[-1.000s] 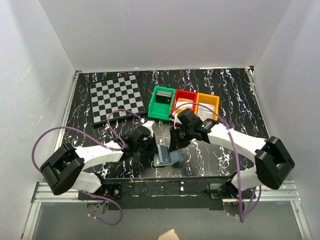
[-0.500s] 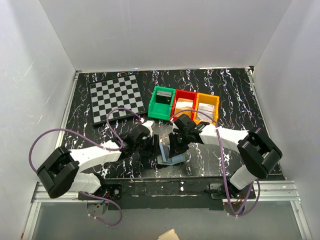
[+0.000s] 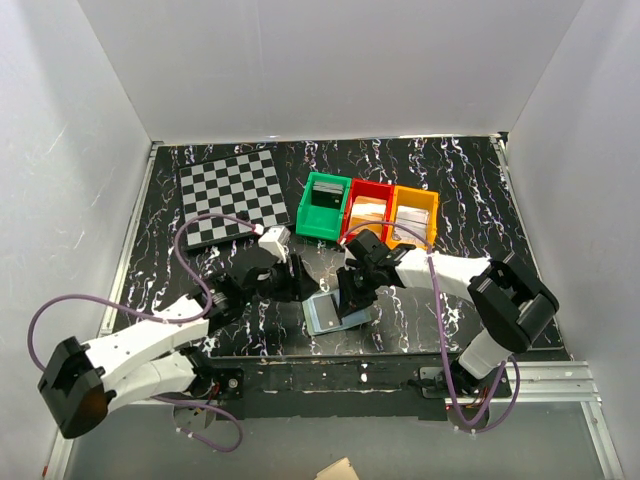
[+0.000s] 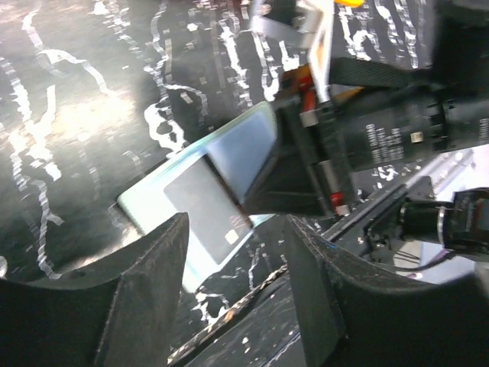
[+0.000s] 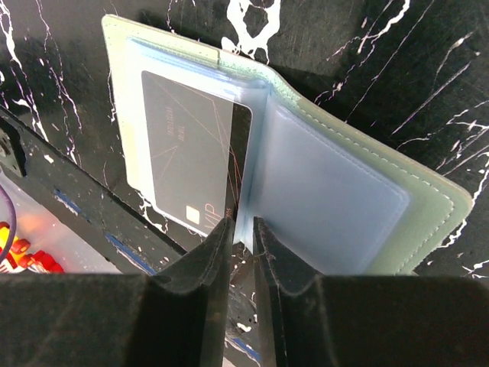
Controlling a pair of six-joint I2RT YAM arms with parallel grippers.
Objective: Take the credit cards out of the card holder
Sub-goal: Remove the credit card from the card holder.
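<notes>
The card holder (image 3: 322,318) lies open on the table near the front edge, sage-green outside with light blue pockets (image 5: 336,199). A dark credit card (image 5: 191,153) marked "VIP" sits in its left pocket; it also shows in the left wrist view (image 4: 206,205). My right gripper (image 3: 352,297) stands over the holder's middle, its jaws (image 5: 243,229) nearly closed on the lower edge of a blue inner leaf. My left gripper (image 3: 296,282) is open and empty just left of the holder (image 4: 149,208), touching nothing (image 4: 237,226).
A green bin (image 3: 322,207), a red bin (image 3: 368,212) and an orange bin (image 3: 413,212) stand in a row behind the holder. A checkerboard (image 3: 233,195) lies at the back left. The table's front edge (image 3: 300,352) runs just below the holder.
My left gripper has drawn back from the holder and its arm has swung out to the left. The right gripper has stayed on the holder, which now lies flatter and more open.
</notes>
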